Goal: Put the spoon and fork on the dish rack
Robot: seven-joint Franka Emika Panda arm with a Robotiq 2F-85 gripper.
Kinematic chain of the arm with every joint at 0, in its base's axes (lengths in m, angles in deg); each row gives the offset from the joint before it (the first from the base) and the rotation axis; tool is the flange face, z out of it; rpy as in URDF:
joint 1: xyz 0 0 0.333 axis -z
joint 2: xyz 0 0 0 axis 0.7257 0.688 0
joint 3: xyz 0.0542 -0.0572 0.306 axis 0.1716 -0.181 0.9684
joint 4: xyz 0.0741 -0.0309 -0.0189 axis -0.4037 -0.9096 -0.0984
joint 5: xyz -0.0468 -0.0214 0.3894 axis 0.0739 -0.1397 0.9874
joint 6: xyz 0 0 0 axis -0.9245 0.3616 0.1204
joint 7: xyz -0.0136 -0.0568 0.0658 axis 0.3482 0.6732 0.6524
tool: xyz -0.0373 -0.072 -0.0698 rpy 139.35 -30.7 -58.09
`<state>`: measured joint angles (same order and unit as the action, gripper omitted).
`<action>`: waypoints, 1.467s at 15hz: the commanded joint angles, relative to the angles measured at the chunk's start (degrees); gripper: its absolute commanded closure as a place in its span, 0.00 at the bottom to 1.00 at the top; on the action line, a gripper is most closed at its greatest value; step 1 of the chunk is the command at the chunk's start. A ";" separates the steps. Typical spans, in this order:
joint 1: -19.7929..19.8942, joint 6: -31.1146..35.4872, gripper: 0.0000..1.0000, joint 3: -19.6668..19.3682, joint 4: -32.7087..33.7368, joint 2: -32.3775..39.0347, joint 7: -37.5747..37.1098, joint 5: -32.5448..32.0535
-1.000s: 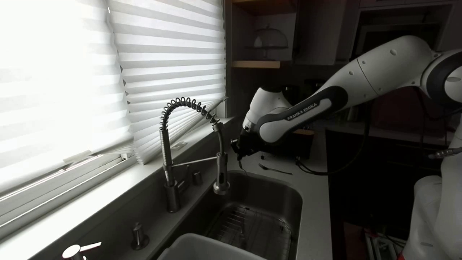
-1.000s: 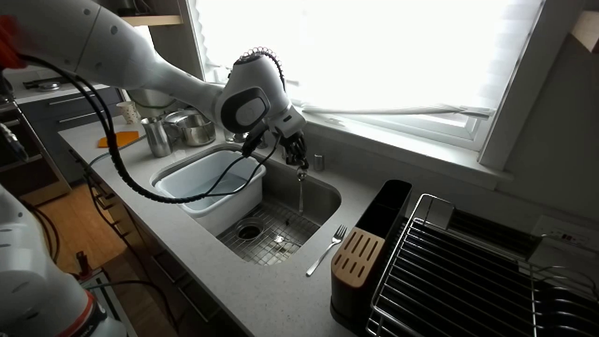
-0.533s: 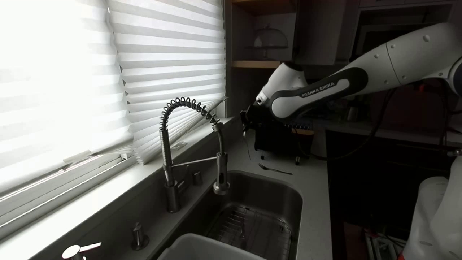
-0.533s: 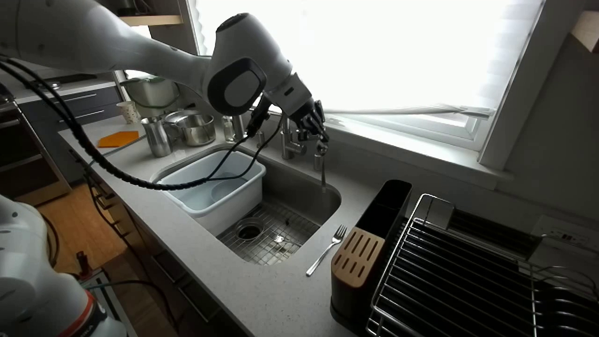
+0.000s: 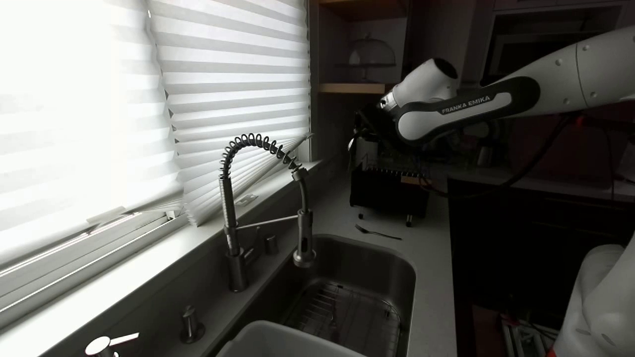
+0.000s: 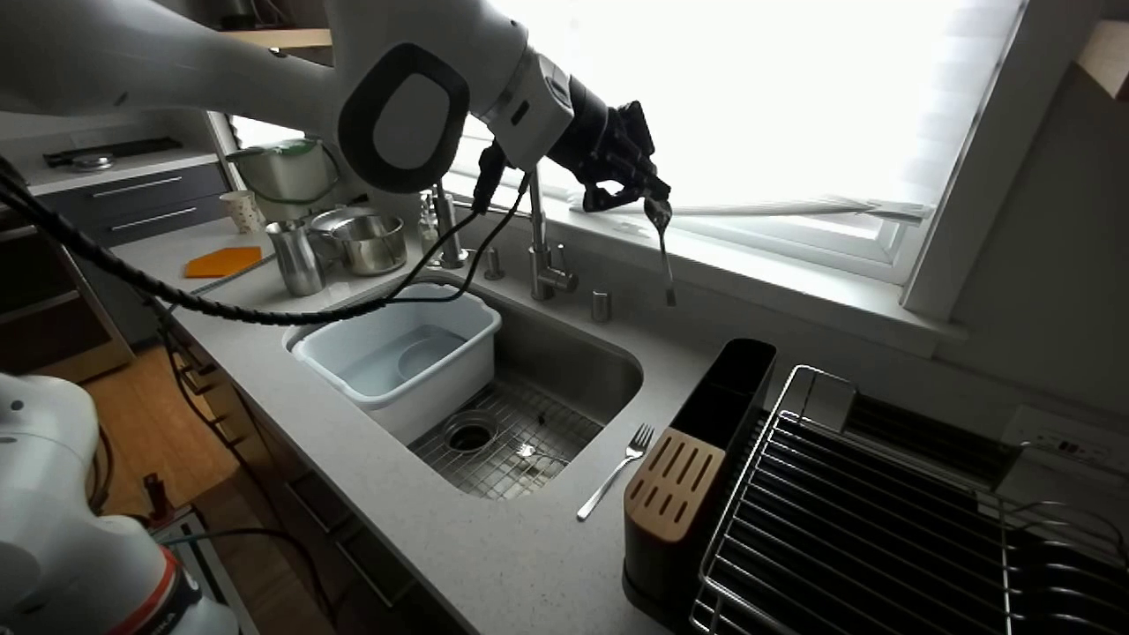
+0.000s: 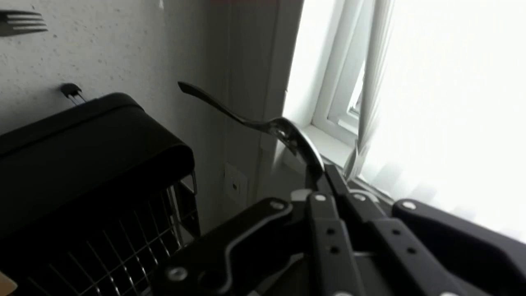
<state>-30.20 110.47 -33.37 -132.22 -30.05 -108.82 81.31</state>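
My gripper (image 6: 657, 187) is shut on the bowl end of a metal spoon (image 6: 665, 256); the handle hangs down, high above the counter behind the sink. In the wrist view the spoon (image 7: 283, 129) sticks out from between the gripper's tips (image 7: 324, 176). The gripper (image 5: 357, 130) also shows in an exterior view, above the dish rack's near side. The fork (image 6: 624, 466) lies on the counter between sink and dish rack; its tines show in the wrist view (image 7: 22, 22). The black dish rack (image 6: 860, 529), with metal wires, stands right of the fork; it also shows here (image 5: 389, 193).
A black holder (image 6: 732, 388) with a slotted wooden top (image 6: 677, 485) is at the rack's sink side. The sink (image 6: 609, 379) holds a white tub (image 6: 450, 392) and another utensil (image 6: 529, 451). A tall spring faucet (image 5: 230, 213) and window blinds (image 5: 233, 74) stand beside the counter.
My gripper has risen with the spoon from over the sink and moved toward the dish rack side. The spoon stays held. The fork and rack have not moved.
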 commanded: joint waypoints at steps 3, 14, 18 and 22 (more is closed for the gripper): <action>10.67 4.70 0.99 3.55 -1.11 -0.63 -14.03 -7.60; 19.14 4.66 0.99 9.09 0.13 3.57 -26.65 -12.98; 19.55 5.19 0.99 9.66 0.87 5.47 -28.04 -13.04; 20.57 5.45 0.99 9.40 0.86 5.03 -28.75 -13.14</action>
<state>-11.43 114.77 -24.43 -131.60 -25.58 -134.85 69.95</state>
